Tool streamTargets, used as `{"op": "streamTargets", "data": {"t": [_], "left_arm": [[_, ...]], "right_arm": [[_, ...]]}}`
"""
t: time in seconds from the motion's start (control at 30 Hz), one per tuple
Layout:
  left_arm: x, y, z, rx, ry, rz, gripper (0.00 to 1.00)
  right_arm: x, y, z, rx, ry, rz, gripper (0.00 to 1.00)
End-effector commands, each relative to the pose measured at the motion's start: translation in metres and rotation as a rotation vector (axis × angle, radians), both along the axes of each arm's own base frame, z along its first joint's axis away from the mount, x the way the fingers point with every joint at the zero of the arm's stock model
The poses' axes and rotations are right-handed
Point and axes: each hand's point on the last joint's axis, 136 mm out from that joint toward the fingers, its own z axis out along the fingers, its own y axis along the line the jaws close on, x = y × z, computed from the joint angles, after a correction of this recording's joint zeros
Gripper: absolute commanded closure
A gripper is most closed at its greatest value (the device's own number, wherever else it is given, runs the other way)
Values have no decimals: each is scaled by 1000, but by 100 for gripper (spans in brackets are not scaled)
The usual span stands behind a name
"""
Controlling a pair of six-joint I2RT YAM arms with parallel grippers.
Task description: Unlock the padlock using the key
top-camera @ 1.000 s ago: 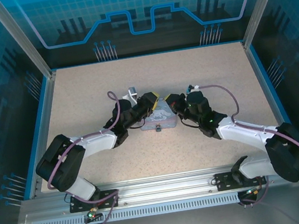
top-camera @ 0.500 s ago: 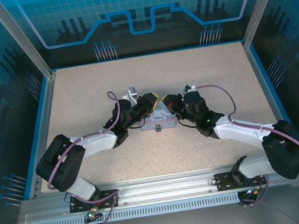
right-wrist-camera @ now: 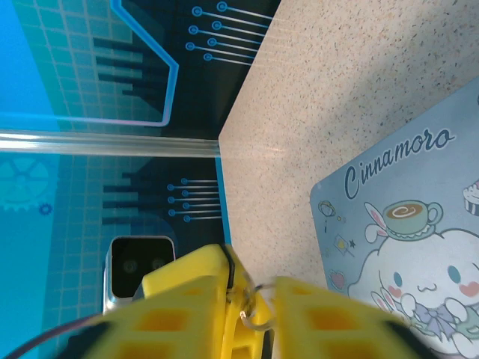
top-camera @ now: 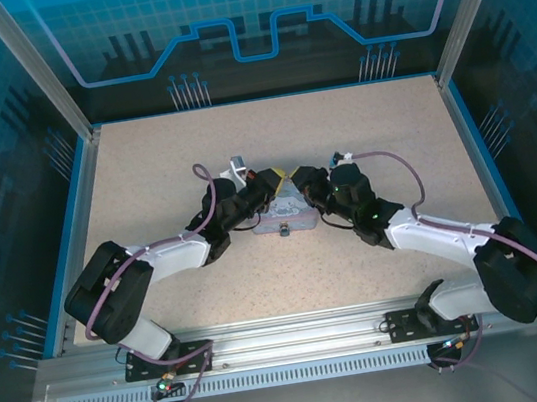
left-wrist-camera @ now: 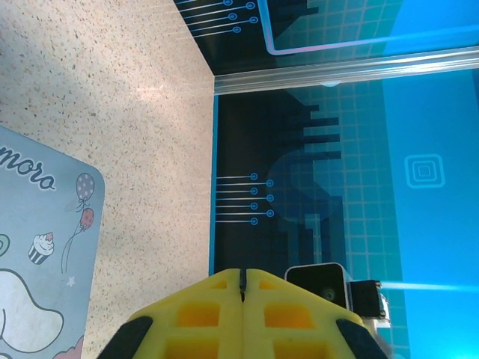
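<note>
L gripper [left-wrist-camera: 242, 275] closed, tin [right-wrist-camera: 404, 224] reads "Cinnamoro"

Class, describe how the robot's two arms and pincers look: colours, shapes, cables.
Left arm and right arm: black joints, white links, a purplish cable looping along each. Left pincer and right pincer: yellow fingers with square recesses.

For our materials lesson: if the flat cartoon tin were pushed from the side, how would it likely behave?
The tin lies flat and low on the table, so it would probably slide rather than tip. Its printed face looks smooth, so a pushing finger might slip on it.
</note>
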Motion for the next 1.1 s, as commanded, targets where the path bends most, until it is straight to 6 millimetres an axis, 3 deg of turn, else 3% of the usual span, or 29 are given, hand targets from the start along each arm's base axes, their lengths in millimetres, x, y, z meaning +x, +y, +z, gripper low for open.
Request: {"op": "streamTargets", "data": {"t": [0.0,0.2,0.53,0.63,0.87,1.07], "left_arm": [[-3,-4,17,-10,-68,-26,100],[-2,-5,18,6,-72,-64,100],[0,0,27,48,-89,-142,100],[1,0,30,62,-94,-166,100],[3,-3,48,87,-129,-261,100],[3,-5,65,95,-164,-359,100]], "right_arm": [[-9,-14,6,-45,-21,-22,36],[-15,-40,4,-163,8,-14,0],[-19,-103,-2,-578,218,27,0],[-16,-112,-2,-685,208,63,0],[-14,-106,9,-664,-31,102,0],[-14,-76,35,-428,-219,224,0]]}}
